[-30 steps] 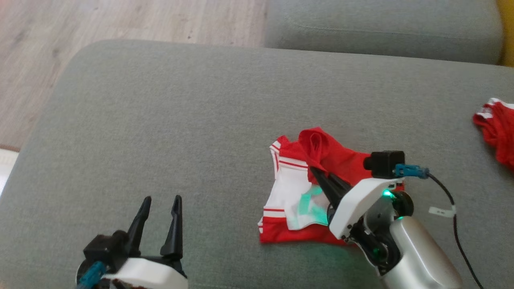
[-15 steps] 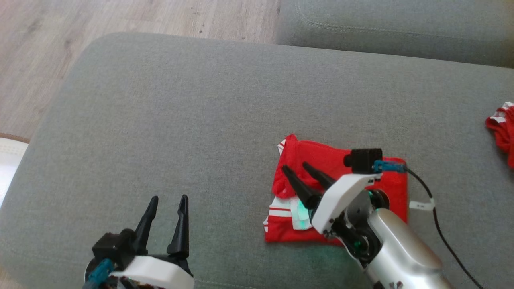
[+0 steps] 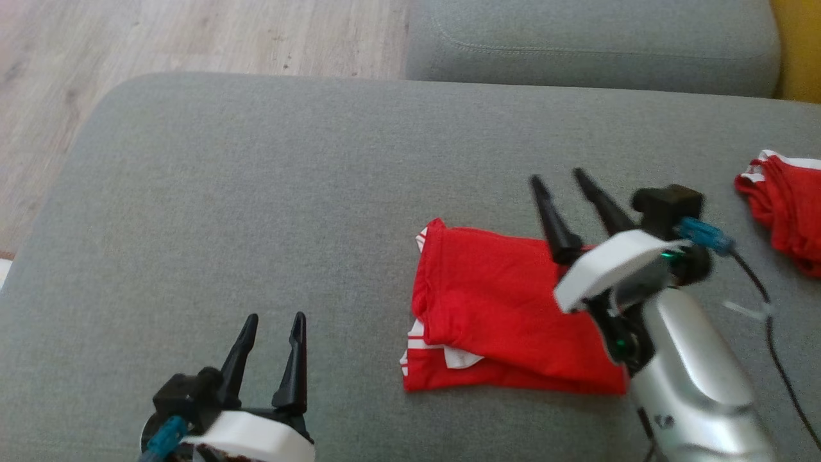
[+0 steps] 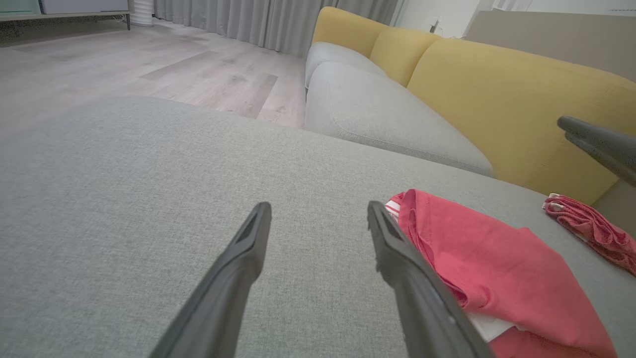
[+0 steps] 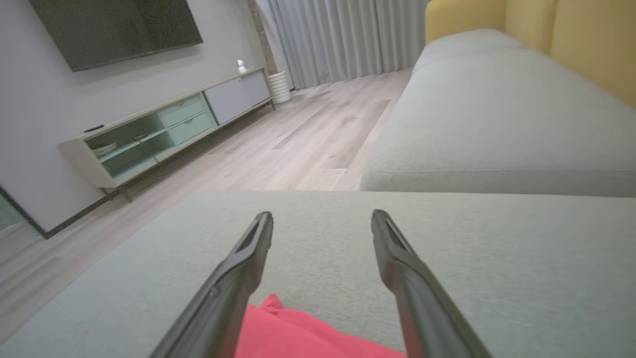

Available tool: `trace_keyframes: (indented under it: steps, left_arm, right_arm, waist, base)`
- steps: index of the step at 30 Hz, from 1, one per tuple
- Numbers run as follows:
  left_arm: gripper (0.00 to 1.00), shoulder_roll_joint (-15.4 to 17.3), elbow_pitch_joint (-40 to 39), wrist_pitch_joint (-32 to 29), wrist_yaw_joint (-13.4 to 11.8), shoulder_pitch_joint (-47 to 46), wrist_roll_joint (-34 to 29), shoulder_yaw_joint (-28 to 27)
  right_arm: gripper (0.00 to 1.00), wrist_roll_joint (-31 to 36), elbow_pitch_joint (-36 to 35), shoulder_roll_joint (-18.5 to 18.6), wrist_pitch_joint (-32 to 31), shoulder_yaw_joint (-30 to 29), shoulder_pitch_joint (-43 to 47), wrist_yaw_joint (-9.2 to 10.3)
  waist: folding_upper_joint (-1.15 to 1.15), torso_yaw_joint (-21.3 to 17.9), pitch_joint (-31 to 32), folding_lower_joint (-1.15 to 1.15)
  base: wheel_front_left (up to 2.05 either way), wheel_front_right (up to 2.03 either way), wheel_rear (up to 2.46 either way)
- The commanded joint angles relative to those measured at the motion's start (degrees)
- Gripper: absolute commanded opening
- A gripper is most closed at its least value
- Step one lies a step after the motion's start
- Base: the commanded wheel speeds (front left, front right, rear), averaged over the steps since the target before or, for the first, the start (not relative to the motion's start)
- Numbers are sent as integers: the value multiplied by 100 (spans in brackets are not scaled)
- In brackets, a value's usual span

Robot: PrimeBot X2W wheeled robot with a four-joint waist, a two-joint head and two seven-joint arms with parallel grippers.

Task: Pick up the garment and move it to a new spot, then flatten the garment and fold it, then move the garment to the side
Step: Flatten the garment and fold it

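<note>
Two end effectors spread, empty: left end effector (image 3: pixel 276 316) over cushion (image 3: pixel 256 192), right end effector (image 3: pixel 555 174) over folded garment (image 3: pixel 487 301) edge.

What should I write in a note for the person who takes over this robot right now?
The left gripper: jaws open, empty, over the cushion, left of the garment.
The right gripper: jaws open, empty, at the garment's far right corner.
The garment: red, lying folded on the cushion, a white striped layer peeking out at its near left edge. A second garment lies apart at the right edge.
Done: the fold appears complete.
Left: grasp the folded garment and move it to the side.
</note>
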State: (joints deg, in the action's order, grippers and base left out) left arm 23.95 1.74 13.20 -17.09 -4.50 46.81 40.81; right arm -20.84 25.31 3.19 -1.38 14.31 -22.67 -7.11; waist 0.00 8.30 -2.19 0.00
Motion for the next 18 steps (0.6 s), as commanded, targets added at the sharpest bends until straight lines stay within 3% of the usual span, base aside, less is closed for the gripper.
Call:
trace_keyframes:
  steps: [1,10,18]
  left_arm:
    - [100,42,-126,65,2,-294,-51,-187]
    - [100,55,-31,78,-33,-223,-72,-177]
    - [100,26,193,143,-62,1,-136,-317]
  right_arm:
    - [100,70,-221,-31,72,59,-7,-37]
    - [100,978,-1268,-31,199,-923,1200,-37]
    - [100,962,-1663,-31,481,-1354,2135,-37]
  waist:
    - [0,-28,17,0]
    - [0,-243,265,0]
    - [0,-399,486,0]
  base:
    - [0,0,0]
    - [0,0,0]
    - [0,0,0]
